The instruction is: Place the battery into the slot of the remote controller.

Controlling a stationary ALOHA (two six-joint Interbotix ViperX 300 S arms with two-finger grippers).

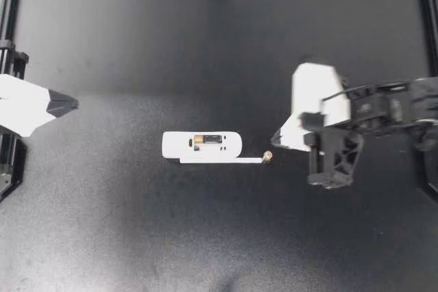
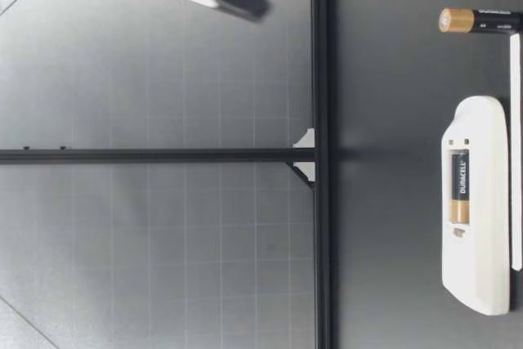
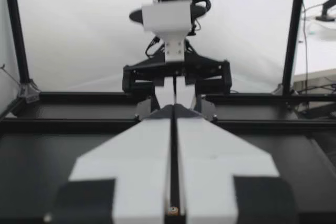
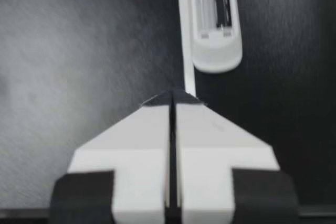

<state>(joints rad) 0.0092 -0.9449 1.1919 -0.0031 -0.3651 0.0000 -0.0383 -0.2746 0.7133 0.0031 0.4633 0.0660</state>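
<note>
Black matte table (image 1: 116, 230), black frame (image 2: 320, 55).

A matte black worktop (image 1: 137, 237) is edged at its far side by a black frame rail (image 2: 323, 55), where a small white corner bracket (image 2: 307, 140) meets an upright post (image 2: 147, 155).

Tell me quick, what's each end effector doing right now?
Left end effector: closed, holding nothing.
Right end effector: closed, holding nothing.
</note>
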